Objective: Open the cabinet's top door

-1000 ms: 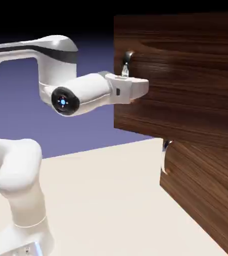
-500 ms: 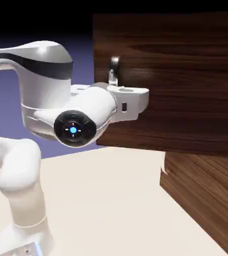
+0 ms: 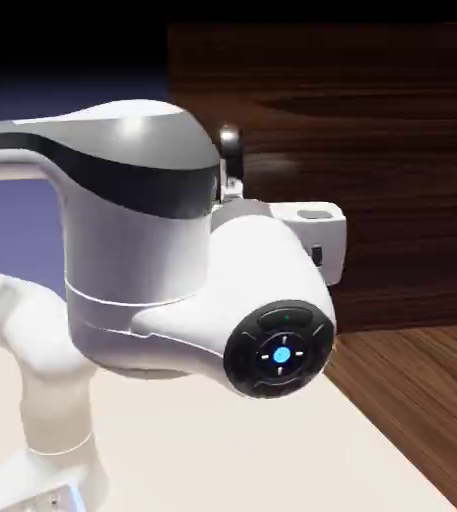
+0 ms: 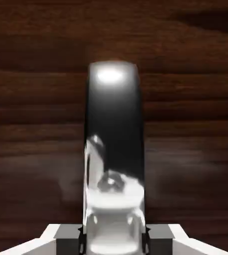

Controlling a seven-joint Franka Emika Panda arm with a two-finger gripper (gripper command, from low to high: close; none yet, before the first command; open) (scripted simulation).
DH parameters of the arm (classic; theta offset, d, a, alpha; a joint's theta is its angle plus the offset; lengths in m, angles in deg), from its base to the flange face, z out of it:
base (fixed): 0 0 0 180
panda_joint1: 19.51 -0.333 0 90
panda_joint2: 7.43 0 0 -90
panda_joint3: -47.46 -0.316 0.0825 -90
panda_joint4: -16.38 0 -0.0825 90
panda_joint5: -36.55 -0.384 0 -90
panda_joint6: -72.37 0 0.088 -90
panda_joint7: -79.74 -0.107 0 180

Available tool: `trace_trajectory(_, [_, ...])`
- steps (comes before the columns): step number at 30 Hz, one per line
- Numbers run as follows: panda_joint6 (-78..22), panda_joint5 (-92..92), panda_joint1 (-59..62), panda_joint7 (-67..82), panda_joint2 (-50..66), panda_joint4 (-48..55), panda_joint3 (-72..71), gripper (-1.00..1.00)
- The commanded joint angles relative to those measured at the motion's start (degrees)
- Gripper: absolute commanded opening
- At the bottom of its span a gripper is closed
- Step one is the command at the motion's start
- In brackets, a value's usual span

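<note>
Handle (image 4: 114, 149) long axis runs up hand view, between closed gripper (image 4: 114, 239) fingers; top door (image 3: 372, 150) apparently swung outward.

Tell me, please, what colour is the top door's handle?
The handle is shiny silver metal with dark reflections, seen best in the hand view, against the walnut-grain top door.
</note>
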Motion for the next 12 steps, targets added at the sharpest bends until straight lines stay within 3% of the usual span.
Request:
trace_trajectory(1, [-1.16, 0.52, -2.07, -0.41, -0.26, 1.91, 1.44, -1.00])
trace_trajectory(12, [-14.00, 4.74, -24.16, -7.57, -6.49, 24.30, 13.17, -1.00])
